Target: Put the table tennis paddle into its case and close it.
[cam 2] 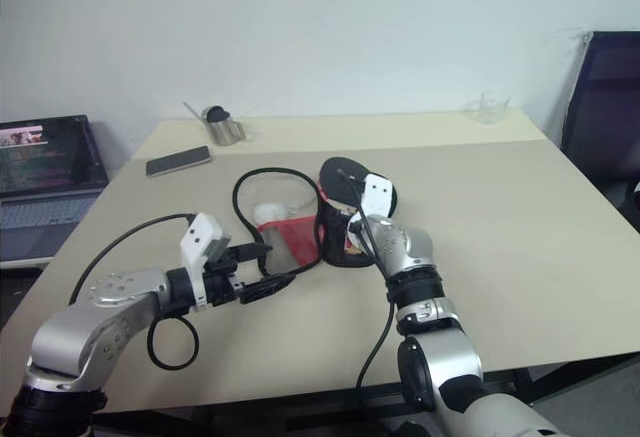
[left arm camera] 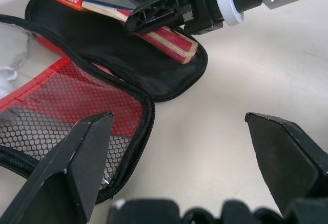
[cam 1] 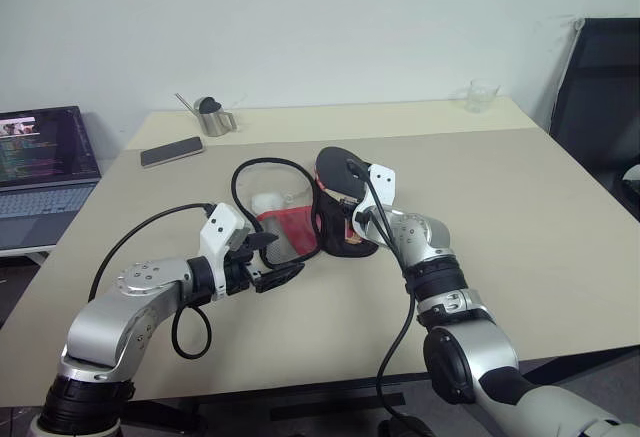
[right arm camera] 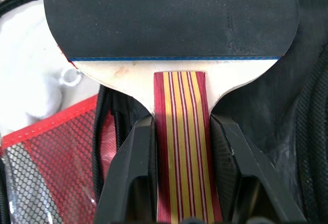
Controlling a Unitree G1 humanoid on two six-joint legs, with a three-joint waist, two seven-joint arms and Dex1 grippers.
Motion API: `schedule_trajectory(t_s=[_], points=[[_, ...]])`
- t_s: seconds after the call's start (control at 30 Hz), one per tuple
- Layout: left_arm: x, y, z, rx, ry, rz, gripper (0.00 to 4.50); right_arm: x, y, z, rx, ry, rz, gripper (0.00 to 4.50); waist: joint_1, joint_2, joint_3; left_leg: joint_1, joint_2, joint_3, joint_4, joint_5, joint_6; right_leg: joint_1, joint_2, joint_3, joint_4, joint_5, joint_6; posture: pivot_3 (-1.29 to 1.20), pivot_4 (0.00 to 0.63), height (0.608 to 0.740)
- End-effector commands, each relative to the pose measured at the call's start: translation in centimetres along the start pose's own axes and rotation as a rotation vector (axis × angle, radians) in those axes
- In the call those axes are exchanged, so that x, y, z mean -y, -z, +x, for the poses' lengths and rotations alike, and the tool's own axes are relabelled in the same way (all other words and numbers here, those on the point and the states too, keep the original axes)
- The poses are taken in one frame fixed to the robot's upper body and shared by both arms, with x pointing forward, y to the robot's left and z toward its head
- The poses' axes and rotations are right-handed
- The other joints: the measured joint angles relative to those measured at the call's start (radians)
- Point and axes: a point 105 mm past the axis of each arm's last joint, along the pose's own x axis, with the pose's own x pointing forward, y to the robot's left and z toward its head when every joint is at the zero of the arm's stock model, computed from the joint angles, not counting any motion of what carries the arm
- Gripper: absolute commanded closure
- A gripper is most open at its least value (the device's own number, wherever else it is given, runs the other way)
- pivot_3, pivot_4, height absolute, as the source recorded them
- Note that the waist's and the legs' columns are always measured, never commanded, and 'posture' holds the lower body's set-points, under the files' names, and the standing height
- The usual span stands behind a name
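The table tennis paddle (right arm camera: 169,19) has a dark blade and a red and yellow striped handle. My right gripper (right arm camera: 182,180) is shut on that handle and holds the paddle tilted over the case. The case (cam 1: 288,229) lies unzipped and spread flat on the table. Its black half (left arm camera: 102,44) is under the paddle, and its red mesh half (left arm camera: 56,101) lies beside that. A white thing rests inside the rim of the mesh half, just behind the red mesh. My left gripper (cam 1: 280,257) is open with nothing between its fingers, hovering at the near edge of the mesh half.
A phone (cam 1: 171,150) and a metal pitcher (cam 1: 213,117) sit at the far left of the table (cam 1: 520,217). A glass (cam 1: 482,95) stands at the far right. A laptop (cam 1: 40,167) is off the left edge and a black chair (cam 1: 600,87) at the right.
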Motion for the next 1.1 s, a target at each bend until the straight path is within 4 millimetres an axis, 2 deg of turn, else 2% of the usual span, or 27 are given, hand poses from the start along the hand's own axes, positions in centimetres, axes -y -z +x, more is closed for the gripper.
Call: schedule_trajectory(t_s=[0.03,0.43,0.97,1.03,1.1], points=[[0.2,-1.1,-0.3,0.026,0.001,0.04,0.0,-3.3,2.2,0.0,-0.024,-0.075,0.027,3.4,0.0,0.0,0.0,0.0,0.0,0.0,0.0,0.0,0.0,0.0,0.0,0.0,0.0,0.0,0.0,0.0,0.15,0.74],[0.2,-1.2,-0.2,0.029,0.006,0.043,0.0,-2.4,1.9,0.1,-0.002,-0.029,-0.006,3.4,0.0,0.0,0.0,0.0,0.0,0.0,0.0,0.0,0.0,0.0,0.0,0.0,0.0,0.0,0.0,0.0,0.15,0.74],[0.2,-1.1,-0.1,0.024,0.007,0.045,0.0,-1.9,2.9,0.3,-0.052,-0.009,0.017,3.4,0.001,0.0,0.0,0.0,0.0,0.0,0.0,0.0,0.0,0.0,0.0,0.0,0.0,0.0,0.0,0.0,0.15,0.74],[0.2,-1.1,-0.1,0.024,0.005,0.045,0.0,-1.8,3.1,0.4,-0.063,-0.005,0.022,2.67,0.001,0.0,0.0,0.0,0.0,0.0,0.0,0.0,0.0,0.0,0.0,0.0,0.0,0.0,0.0,0.0,0.15,0.74],[0.2,-1.1,-0.2,0.024,0.004,0.046,0.0,-1.9,3.2,0.4,-0.069,-0.014,0.028,2.2,0.001,0.0,0.0,0.0,0.0,0.0,0.0,0.0,0.0,0.0,0.0,0.0,0.0,0.0,0.0,0.0,0.15,0.74]])
